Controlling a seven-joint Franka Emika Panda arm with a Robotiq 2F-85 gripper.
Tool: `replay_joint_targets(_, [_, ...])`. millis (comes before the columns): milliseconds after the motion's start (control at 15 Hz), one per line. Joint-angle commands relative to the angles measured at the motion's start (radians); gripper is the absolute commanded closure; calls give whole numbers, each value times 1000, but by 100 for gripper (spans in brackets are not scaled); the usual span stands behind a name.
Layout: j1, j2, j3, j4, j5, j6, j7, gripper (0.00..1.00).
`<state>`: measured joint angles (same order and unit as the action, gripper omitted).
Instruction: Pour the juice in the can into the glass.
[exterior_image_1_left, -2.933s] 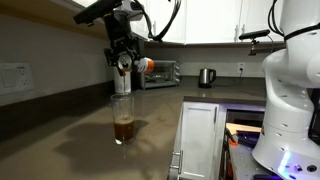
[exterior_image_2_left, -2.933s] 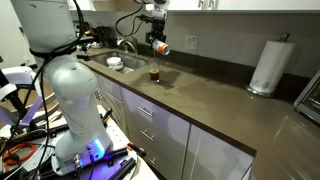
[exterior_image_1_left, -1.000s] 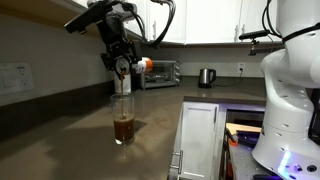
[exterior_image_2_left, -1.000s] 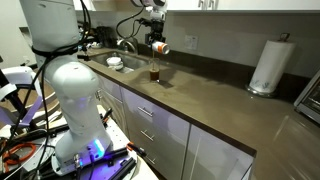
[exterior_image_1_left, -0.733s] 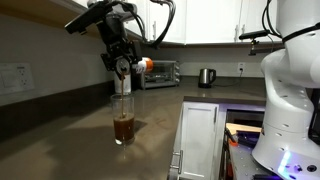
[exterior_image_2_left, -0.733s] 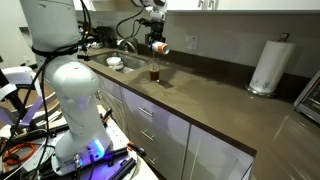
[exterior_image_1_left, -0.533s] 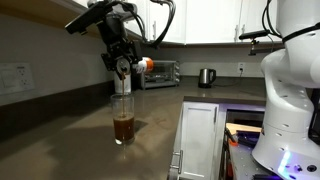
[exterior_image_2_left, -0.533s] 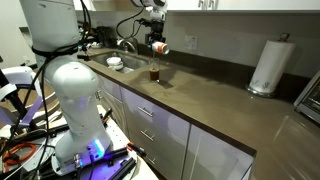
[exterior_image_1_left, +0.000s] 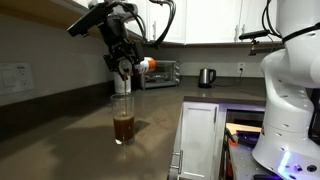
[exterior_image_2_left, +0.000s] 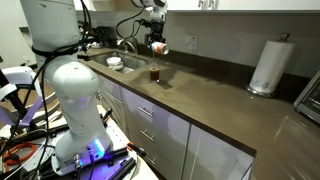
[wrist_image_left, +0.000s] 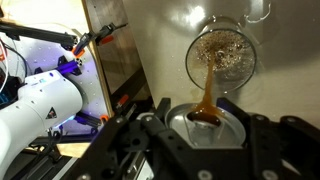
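A robot arm's gripper (exterior_image_1_left: 123, 63) hangs above a dark worktop (exterior_image_1_left: 70, 135). Its jaws are clenched on a small white and orange can (exterior_image_2_left: 160, 47), one on each side. The can is tipped over, raised well clear of the worktop and directly above a tall clear glass (exterior_image_1_left: 123, 115), which stands upright on the worktop.

In the wrist view, a thin stream of dark reddish-brown juice (wrist_image_left: 207, 95) runs from the can's silvery top into the open mouth of the glass below, where the surface is frothy with bubbles. In an exterior view, juice fills the lower part of the glass.

Farther back on the worktop are a toaster oven (exterior_image_1_left: 162, 72) and a steel kettle (exterior_image_1_left: 206, 77). In an exterior view, a white paper-towel roll (exterior_image_2_left: 266, 66) stands upright, well apart from the glass. The robot's white base (exterior_image_2_left: 70, 85) rises in front of the worktop.
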<state>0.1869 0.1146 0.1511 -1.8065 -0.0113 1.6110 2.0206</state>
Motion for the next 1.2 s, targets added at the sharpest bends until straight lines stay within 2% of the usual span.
replay_joint_targets(0, [9, 27, -5, 43, -28, -45, 33, 73])
replay_joint_targets(1133, [21, 53, -9, 83, -72, -83, 65, 73])
